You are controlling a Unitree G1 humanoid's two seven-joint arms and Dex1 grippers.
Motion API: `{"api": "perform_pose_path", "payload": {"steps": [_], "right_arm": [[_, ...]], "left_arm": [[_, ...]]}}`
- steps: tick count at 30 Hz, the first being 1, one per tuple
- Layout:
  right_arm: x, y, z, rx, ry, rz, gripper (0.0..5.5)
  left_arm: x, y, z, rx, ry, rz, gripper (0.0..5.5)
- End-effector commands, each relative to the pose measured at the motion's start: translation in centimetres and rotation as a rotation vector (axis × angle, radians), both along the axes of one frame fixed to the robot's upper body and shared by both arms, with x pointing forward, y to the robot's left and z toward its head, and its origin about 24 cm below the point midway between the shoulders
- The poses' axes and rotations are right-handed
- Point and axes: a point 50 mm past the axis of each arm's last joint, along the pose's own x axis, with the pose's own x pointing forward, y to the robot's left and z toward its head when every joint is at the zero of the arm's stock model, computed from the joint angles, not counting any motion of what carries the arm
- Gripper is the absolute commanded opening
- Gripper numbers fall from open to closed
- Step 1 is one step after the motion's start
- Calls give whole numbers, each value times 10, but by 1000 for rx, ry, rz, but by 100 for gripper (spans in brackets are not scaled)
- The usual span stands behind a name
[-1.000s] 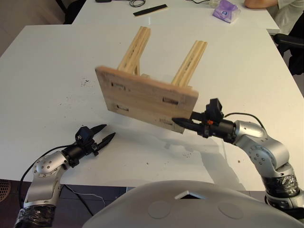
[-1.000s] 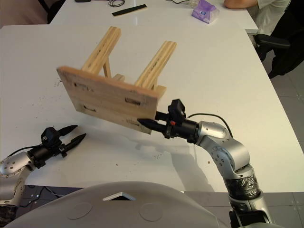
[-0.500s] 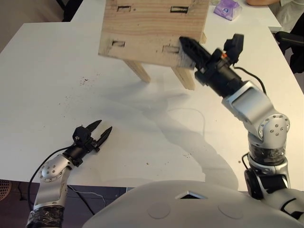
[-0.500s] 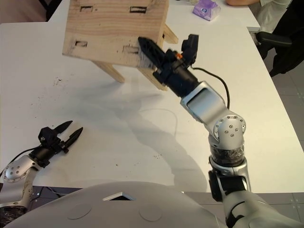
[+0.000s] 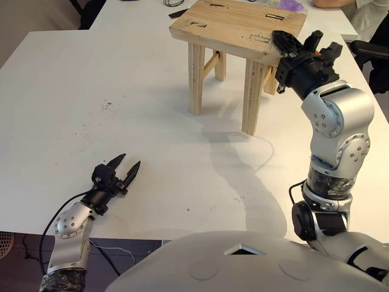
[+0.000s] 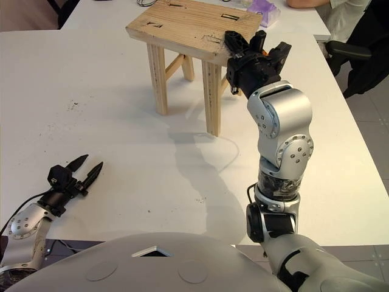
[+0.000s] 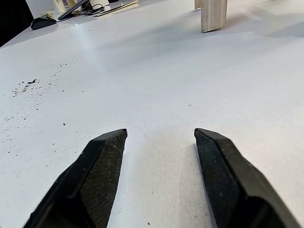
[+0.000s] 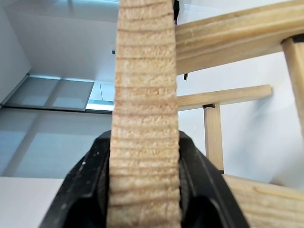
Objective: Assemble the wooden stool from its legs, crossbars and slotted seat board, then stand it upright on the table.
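The assembled wooden stool stands upright on its legs toward the back of the white table, its slotted seat board on top. My right gripper is shut on the seat board's near right corner, one finger above and one below the edge. A crossbar runs between the legs. My left gripper is low at the table's front left, far from the stool, with its fingers open and nothing between them. One stool leg's foot lies far ahead of it.
Dark specks are scattered on the table's left part. A purple packet and a black cable lie at the far end, behind the stool.
My right arm has swung the stool from being held tipped in the air, up and over, to upright on its legs farther back. The left gripper has barely moved.
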Motion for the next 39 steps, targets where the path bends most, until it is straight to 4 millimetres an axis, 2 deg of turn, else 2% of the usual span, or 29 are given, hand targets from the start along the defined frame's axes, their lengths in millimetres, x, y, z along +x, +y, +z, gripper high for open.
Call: {"api": "perform_pose_path", "payload": {"steps": [1,4,7,11,14,18,20,22,24,26,27,29,34,36,39], "right_arm": [[0,-2,-39,-232,161,35,189],[-1,-1,-51,-279,210,80,248],[0,-5,-57,-292,242,80,264],[6,-22,-36,-210,148,33,264],[10,-34,-15,-145,50,8,264],[12,-40,4,-95,-49,11,264],[13,-42,15,-59,-107,6,264],[14,-49,20,-124,-160,-16,264],[18,-66,4,-307,-155,-85,264],[18,-83,-17,-542,-162,-164,264],[16,-87,-31,-633,-156,-175,264],[11,-89,-48,-733,-194,-177,264],[2,-82,-78,-829,-223,-130,264],[0,-89,-80,-868,-242,-187,264],[0,-110,-87,-1018,-242,-331,264]], "left_arm": [[-25,-5,-33,11,219,3,264],[-24,-7,-34,10,219,-1,264],[-22,-9,-34,8,218,-12,264],[-12,-8,-23,-73,167,36,264],[11,-18,11,-292,52,75,264],[34,-32,46,-453,-44,85,264],[37,-38,55,-488,-56,80,264],[37,-39,57,-499,-59,97,264],[42,-35,57,-428,-103,157,264],[52,-32,55,-219,-180,216,264],[57,-34,56,-189,-213,231,264],[62,-40,58,-183,-253,253,264],[68,-55,52,-180,-258,237,264],[68,-54,50,-174,-256,251,264],[72,-45,49,-153,-290,341,264]]}}
